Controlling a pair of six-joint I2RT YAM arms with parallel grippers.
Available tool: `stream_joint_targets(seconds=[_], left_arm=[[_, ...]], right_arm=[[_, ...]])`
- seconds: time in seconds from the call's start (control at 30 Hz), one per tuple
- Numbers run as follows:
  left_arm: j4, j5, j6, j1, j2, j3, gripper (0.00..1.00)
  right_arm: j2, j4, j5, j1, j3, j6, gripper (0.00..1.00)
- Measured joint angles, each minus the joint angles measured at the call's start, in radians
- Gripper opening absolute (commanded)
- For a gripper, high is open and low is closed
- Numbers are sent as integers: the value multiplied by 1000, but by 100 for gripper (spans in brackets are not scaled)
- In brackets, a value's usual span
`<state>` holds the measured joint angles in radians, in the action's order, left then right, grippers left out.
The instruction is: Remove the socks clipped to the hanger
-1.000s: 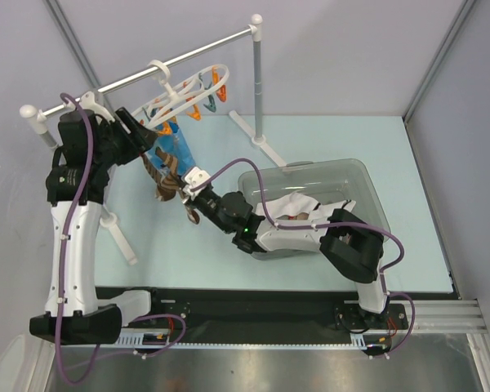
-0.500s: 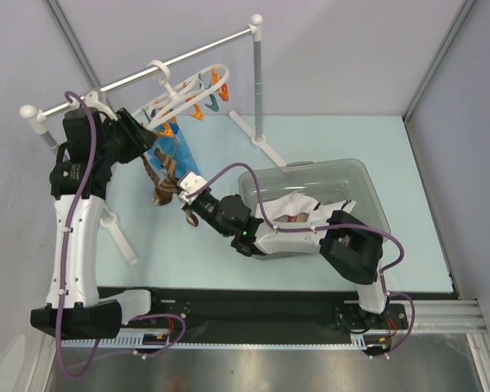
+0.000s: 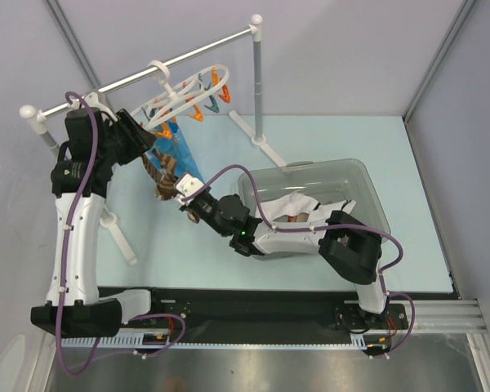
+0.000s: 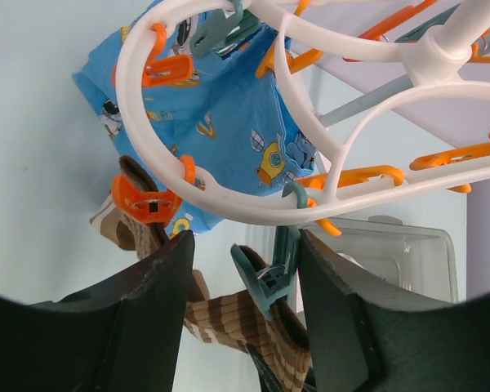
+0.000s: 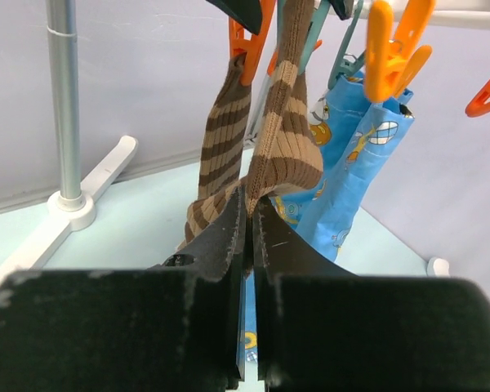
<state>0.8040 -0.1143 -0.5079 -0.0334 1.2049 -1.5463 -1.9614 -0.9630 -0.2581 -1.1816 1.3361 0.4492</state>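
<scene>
The white oval hanger (image 3: 184, 94) hangs from the rail, and its ring fills the left wrist view (image 4: 229, 204). My left gripper (image 3: 140, 132) is open, its fingers either side of a teal clip (image 4: 269, 273) that grips a brown striped sock (image 4: 229, 322). An orange clip (image 4: 145, 200) holds a second striped sock (image 4: 129, 173). My right gripper (image 3: 180, 194) is shut on the lower end of the striped sock (image 5: 290, 155), just below the hanger. The other striped sock (image 5: 224, 131) hangs beside it. A few socks (image 3: 294, 211) lie in the clear bin.
A blue printed cloth (image 3: 170, 147) hangs from the hanger next to the striped socks (image 3: 163, 178). The long white rail (image 3: 139, 75) stands on grey posts (image 3: 258, 82) with white feet. A clear plastic bin (image 3: 355, 175) sits at the right, under my right arm.
My right gripper has shifted slightly toward the near left, still gripping the striped sock. My left gripper has edged in closer around the teal clip.
</scene>
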Motion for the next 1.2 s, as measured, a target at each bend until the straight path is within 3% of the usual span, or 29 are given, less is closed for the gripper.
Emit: stream_joint_targets(seconds=[0.43,1.2], left_arm=[[101,192,4,100,-23,-130,64],[175,328,0,190,71,-168,59]], right_arm=[[-5,1,-7,-1,2,64,0],[-5,7,-11,-24,2,132,0]])
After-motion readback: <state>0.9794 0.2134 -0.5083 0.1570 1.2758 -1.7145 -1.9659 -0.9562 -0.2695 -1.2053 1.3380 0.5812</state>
